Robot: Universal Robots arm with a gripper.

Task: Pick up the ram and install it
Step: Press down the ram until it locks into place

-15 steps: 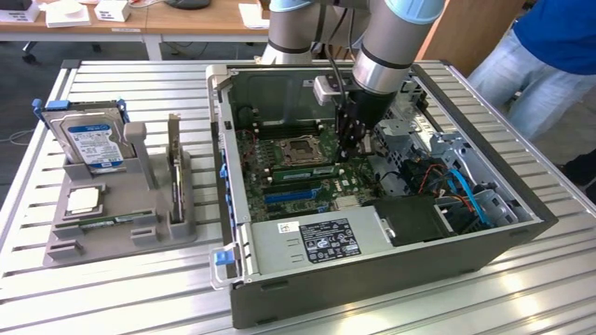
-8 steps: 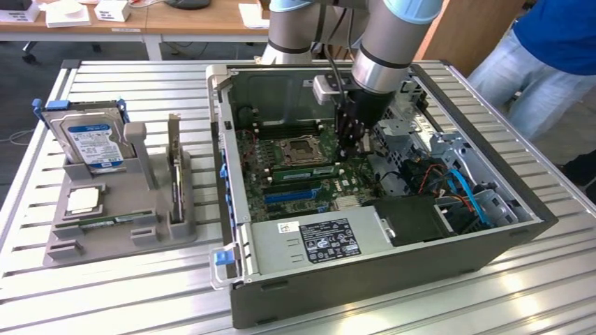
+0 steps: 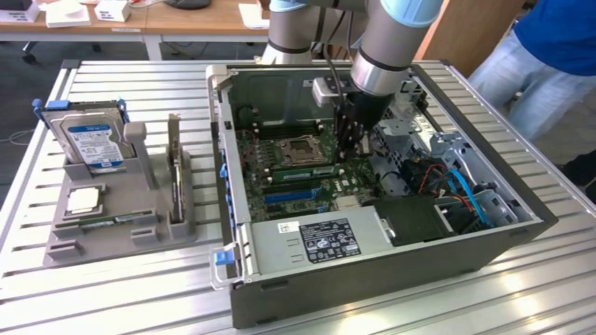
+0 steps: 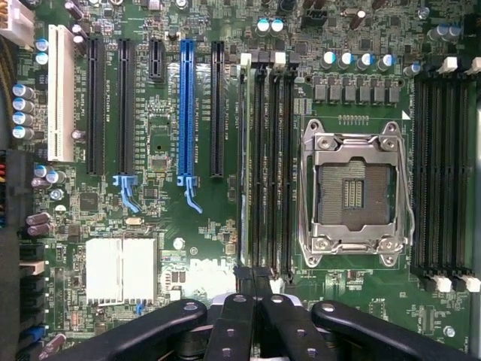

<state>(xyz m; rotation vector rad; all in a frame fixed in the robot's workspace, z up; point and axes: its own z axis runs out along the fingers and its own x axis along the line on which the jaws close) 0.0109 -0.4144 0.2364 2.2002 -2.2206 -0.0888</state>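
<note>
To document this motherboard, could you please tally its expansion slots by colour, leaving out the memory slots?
White expansion slot: 1
Blue expansion slot: 1
Black expansion slots: 4
Total: 6

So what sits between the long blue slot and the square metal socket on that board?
In the wrist view: one black slot, then a bank of narrow memory slots, with the green ram standing in the one nearest the blue slot.

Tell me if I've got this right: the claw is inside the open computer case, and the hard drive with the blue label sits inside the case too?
Not quite. The claw is inside the computer case, but the hard drive stands in the grey holder beside the case, as the exterior view shows.
</note>
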